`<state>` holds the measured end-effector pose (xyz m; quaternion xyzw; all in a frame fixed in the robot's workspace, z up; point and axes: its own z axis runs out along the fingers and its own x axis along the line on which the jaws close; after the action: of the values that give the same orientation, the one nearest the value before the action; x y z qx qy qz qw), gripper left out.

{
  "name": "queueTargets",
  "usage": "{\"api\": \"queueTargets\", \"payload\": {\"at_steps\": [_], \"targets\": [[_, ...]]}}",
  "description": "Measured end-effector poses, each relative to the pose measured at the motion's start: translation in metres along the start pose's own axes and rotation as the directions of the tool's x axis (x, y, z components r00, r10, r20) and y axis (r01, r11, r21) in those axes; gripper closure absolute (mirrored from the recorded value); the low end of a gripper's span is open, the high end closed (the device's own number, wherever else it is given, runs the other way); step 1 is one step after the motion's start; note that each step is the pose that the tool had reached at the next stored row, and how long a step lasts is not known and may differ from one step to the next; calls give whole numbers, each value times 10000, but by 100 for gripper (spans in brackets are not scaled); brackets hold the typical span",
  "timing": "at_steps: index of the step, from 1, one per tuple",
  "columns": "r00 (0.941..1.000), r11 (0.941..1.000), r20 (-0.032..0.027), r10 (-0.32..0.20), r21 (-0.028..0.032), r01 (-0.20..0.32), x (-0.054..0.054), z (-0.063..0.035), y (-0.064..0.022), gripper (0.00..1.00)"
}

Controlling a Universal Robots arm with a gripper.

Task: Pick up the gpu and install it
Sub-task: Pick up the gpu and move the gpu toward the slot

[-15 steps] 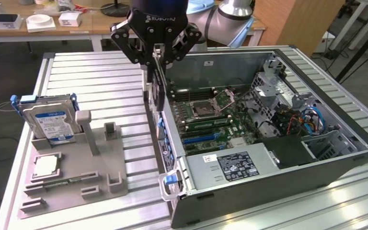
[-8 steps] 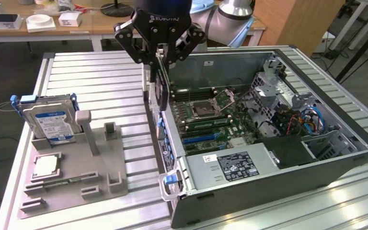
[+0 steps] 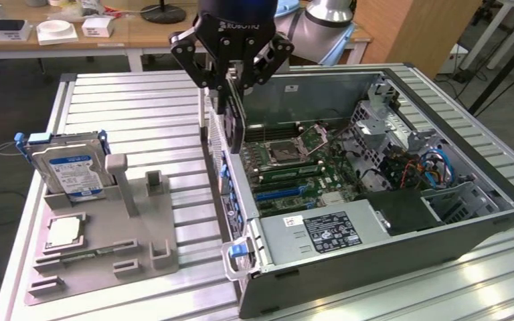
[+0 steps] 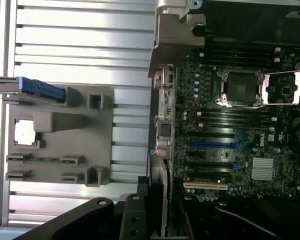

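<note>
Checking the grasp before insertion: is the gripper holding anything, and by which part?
The gripper holds the gpu by its upper edge; the card hangs upright over the open computer case.

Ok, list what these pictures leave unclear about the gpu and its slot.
- gpu: edge-on in both views, so its face and connector cannot be read.
- Its lower edge, exterior view: merges with the case rear wall; contact cannot be told.
- Slots in the case, wrist view: in plain sight, but which one is meant for the card cannot be told.
- Hard drive label, exterior view: too small to read.
</note>
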<state>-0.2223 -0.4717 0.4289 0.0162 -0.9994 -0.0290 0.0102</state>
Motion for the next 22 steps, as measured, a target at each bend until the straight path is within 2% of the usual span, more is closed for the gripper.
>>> {"api": "queueTargets", "payload": {"at_steps": [9, 22], "targets": [[10000, 10000, 1, 0, -1, 0, -202, -2, -6, 72], [10000, 10000, 1, 0, -1, 0, -592, -6, -16, 72]]}}
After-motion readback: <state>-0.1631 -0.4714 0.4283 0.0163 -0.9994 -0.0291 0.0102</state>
